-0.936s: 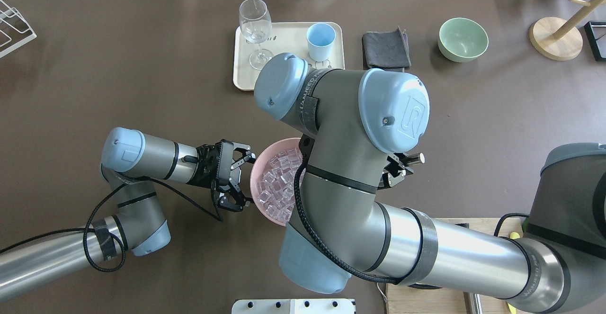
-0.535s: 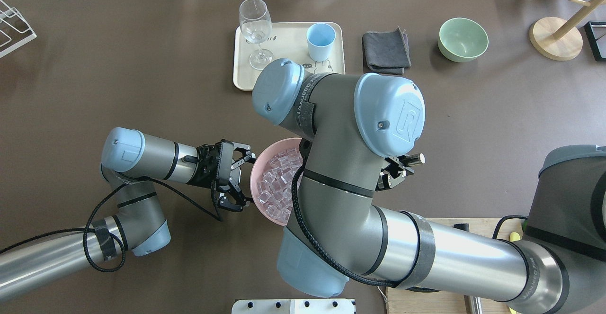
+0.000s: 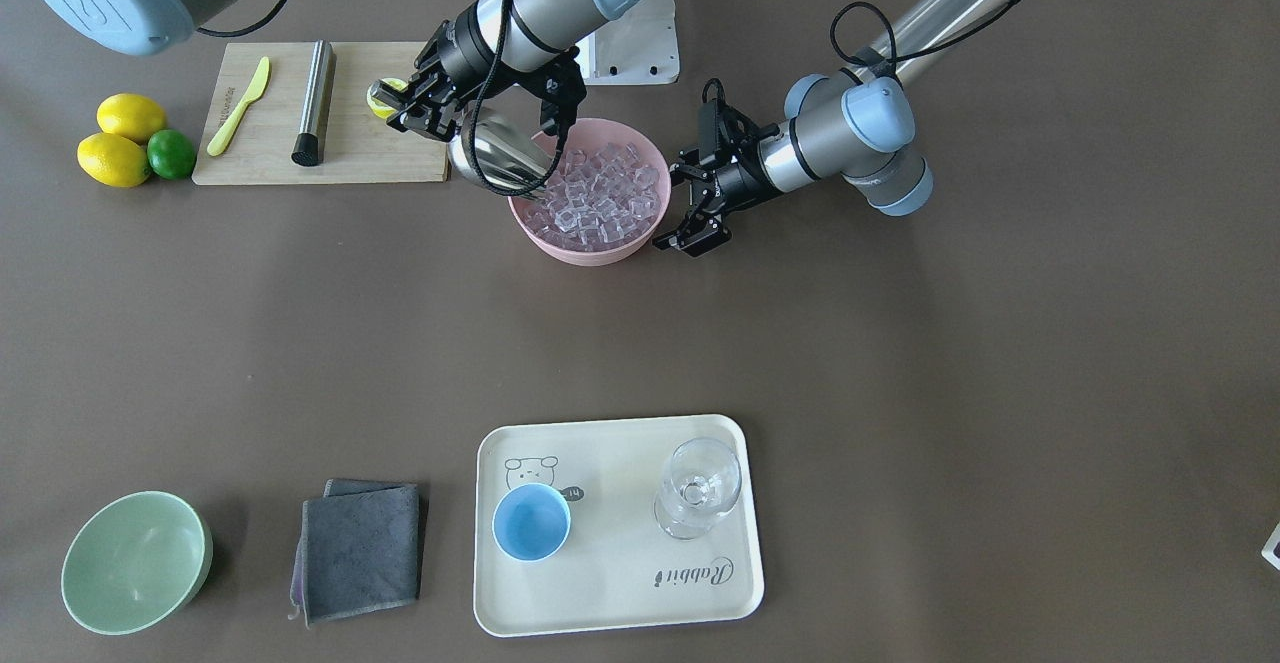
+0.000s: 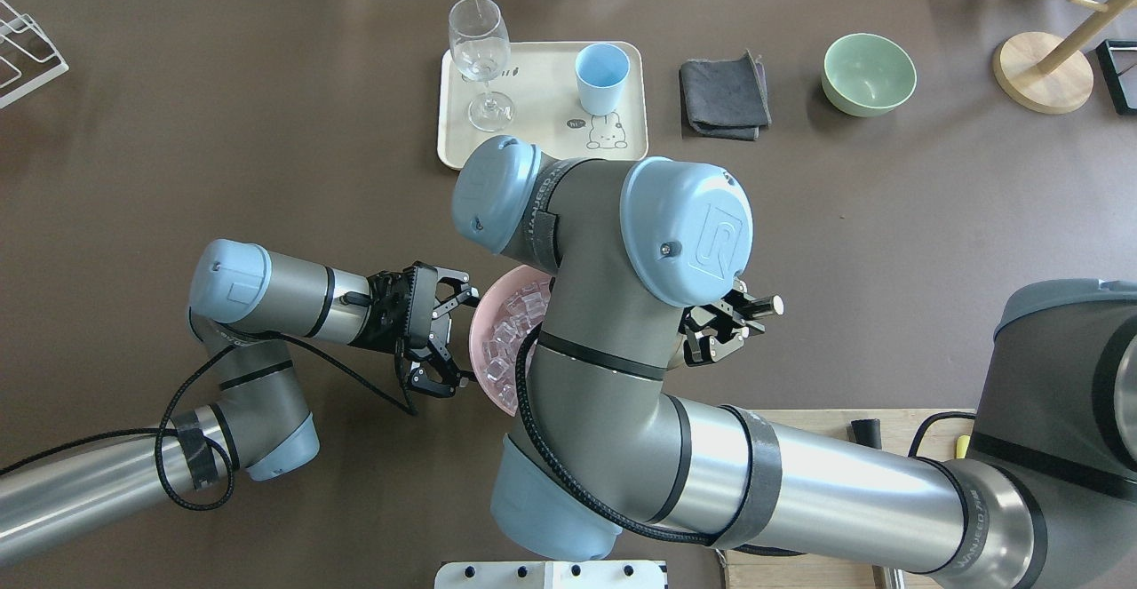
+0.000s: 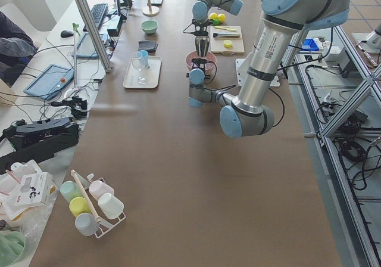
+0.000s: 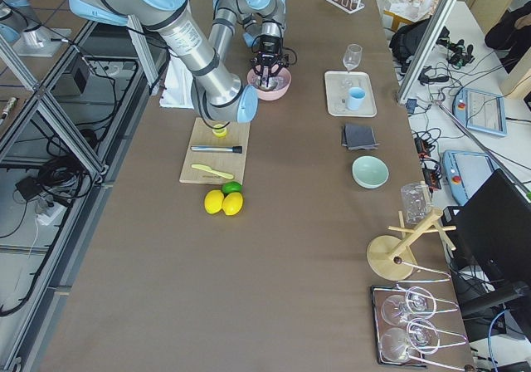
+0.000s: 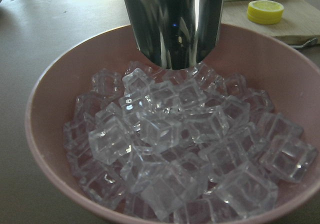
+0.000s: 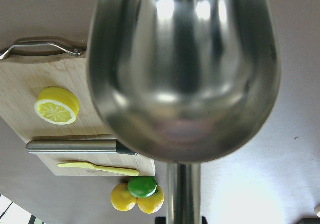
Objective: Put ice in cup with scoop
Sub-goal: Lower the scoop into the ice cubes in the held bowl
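— How is the right pincer (image 4: 724,328) set?
— It is closed on the handle of the scoop (image 3: 495,153). The scoop is tilted downward, with its tip held at the rim of the pink bowl (image 3: 590,249), over the ice (image 3: 600,198). The trough is shown bare and shiny in the right wrist view.
— And the left pincer (image 4: 451,333)?
— It is spread wide with nothing gripped, just beside the bowl's other side.
— Where are the task's things found?
— The ice is piled in the bowl. The cup (image 3: 531,523) is stood on a cream tray (image 3: 620,588) beside a stemmed glass (image 3: 698,488), well apart from the bowl across the tabletop (image 3: 1000,363).
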Motion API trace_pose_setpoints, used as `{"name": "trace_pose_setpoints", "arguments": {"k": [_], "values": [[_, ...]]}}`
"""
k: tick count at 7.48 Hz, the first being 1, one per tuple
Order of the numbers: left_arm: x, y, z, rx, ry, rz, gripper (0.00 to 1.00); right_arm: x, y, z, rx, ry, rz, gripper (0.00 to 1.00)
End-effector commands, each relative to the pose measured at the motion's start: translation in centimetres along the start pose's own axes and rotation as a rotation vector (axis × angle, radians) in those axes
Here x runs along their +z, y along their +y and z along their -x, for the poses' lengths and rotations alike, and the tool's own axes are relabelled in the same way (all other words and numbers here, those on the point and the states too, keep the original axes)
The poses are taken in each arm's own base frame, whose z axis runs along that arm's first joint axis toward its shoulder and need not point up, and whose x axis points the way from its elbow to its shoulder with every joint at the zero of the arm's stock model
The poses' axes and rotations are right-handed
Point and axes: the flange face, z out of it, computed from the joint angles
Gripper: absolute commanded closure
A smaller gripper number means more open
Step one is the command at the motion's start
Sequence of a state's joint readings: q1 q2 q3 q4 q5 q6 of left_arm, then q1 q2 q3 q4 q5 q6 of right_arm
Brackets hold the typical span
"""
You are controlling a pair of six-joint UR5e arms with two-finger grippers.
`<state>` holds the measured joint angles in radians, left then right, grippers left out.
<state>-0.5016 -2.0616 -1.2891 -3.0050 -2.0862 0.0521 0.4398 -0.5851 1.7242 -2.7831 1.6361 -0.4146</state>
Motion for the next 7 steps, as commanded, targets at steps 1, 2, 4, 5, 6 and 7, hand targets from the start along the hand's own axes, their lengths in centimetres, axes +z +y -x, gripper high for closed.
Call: {"name": "trace_pose_setpoints", "arguments": {"k": [1,2,4,5,6,7], "values": [[0.0,0.1,0.0,-0.002,0.000,0.003,0.02,-0.4,-1.7,-0.3,0.014,0.002,-0.010,1.00],[0.0,0.1,0.0,-0.002,0.000,0.003,0.02,-0.5,-2.4,-0.6,0.014,0.003,-0.011,1.00],[0.0,0.1,0.0,-0.002,0.000,0.003,0.02,-0.5,-3.7,-1.0,0.054,0.013,-0.050,1.00],[0.0,0.1,0.0,-0.002,0.000,0.003,0.02,-0.6,-3.9,-1.1,0.059,0.018,-0.067,1.00],[0.0,0.1,0.0,-0.002,0.000,0.003,0.02,-0.6,-4.2,-1.2,0.077,0.024,-0.085,1.00],[0.0,0.1,0.0,-0.002,0.000,0.003,0.02,0.0,-5.1,-1.2,0.104,0.028,-0.114,1.00]]}}
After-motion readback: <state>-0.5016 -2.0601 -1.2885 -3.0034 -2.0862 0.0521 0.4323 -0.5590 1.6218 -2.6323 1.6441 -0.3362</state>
